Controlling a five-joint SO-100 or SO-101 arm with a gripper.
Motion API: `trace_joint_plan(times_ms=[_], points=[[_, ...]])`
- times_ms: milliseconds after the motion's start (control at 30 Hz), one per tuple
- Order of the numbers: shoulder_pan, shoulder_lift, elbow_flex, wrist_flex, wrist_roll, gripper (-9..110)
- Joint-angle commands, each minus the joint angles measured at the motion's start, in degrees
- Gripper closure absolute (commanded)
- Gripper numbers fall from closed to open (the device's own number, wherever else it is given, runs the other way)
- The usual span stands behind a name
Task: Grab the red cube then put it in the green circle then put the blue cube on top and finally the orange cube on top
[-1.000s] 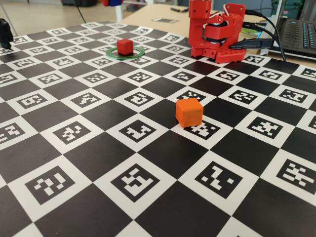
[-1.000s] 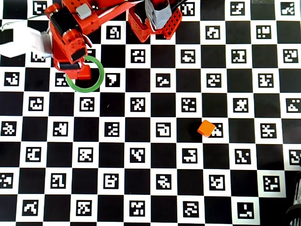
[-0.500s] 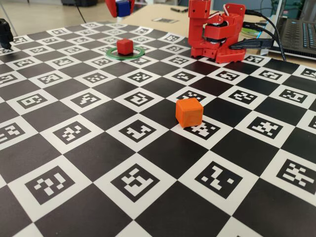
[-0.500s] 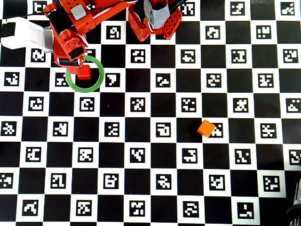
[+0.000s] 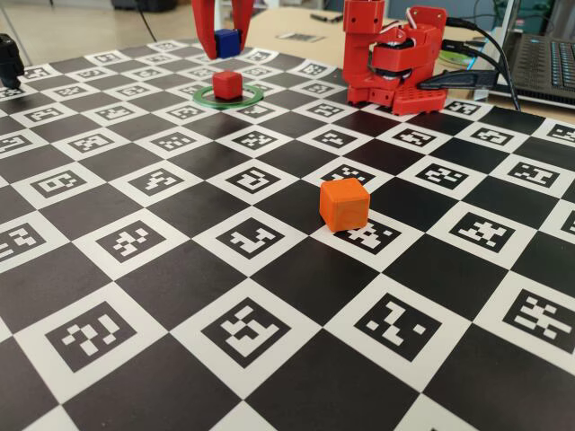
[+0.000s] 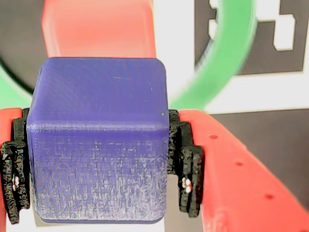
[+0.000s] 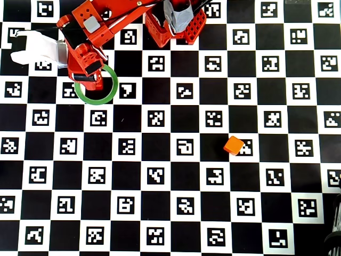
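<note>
My gripper (image 5: 225, 45) is shut on the blue cube (image 5: 226, 41) and holds it in the air just above the red cube (image 5: 227, 85). The red cube sits inside the green circle (image 5: 256, 95) at the far side of the checkered board. In the wrist view the blue cube (image 6: 96, 145) fills the space between the black pads (image 6: 186, 164), with the red cube (image 6: 99, 29) and the green circle (image 6: 234, 58) below it. From overhead the gripper (image 7: 88, 77) covers the red cube inside the green circle (image 7: 96, 102). The orange cube (image 5: 344, 204) lies alone mid-board, and the overhead view also shows the orange cube (image 7: 233, 145).
The red arm base (image 5: 395, 58) stands at the board's far edge, right of the ring. A laptop (image 5: 548, 63) and cables lie behind it at the far right. A black object (image 5: 9, 58) sits at the far left edge.
The gripper with the blue cube has come down into the fixed view, from the top edge to just above the red cube. From overhead it has shifted over the ring.
</note>
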Motion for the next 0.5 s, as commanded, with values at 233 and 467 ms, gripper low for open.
trace_joint_plan(times_ms=[233, 467], points=[[-0.53, 6.42, 1.93, -4.31, -0.18, 92], [-0.53, 6.42, 3.43, -5.54, -0.18, 92]])
